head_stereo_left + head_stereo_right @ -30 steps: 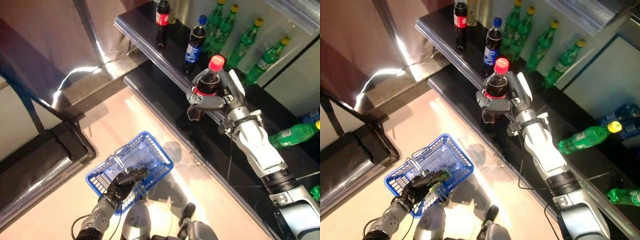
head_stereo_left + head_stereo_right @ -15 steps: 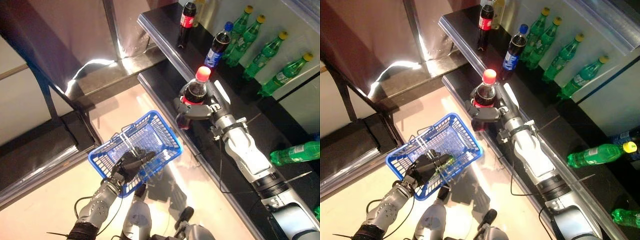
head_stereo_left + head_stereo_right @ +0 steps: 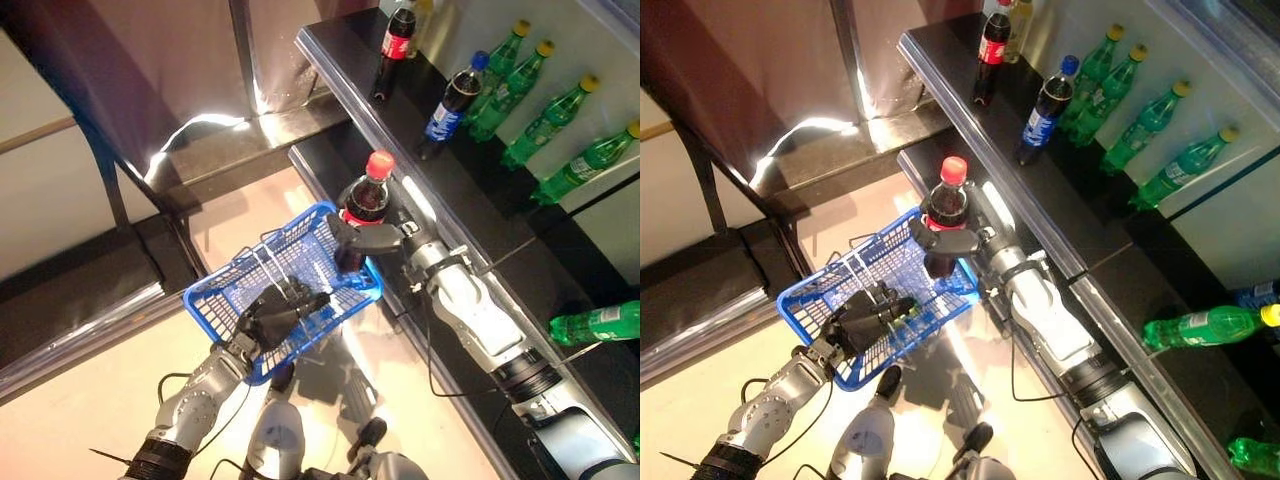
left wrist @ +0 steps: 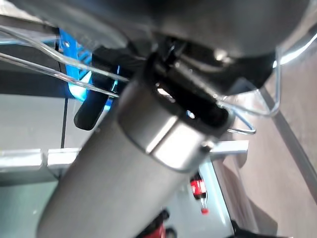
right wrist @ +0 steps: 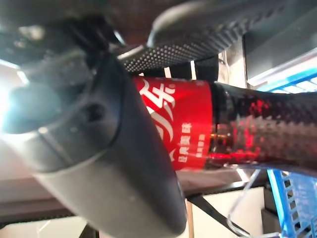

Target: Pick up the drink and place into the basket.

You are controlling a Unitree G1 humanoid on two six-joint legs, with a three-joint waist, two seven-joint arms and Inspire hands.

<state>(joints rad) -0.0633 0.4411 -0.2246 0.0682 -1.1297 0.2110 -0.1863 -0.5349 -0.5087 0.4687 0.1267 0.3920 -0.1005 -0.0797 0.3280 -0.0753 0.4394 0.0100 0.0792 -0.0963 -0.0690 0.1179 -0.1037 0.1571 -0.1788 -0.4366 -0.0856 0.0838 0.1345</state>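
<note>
We see a black shelf with a silvery front edge running from the upper middle down to the right. On it stand a red-labelled cola bottle at the far end and a blue-labelled cola bottle nearer. Behind these, green bottles with yellow caps stand in a row. On the next section of the shelf, another green bottle lies on its side.
</note>
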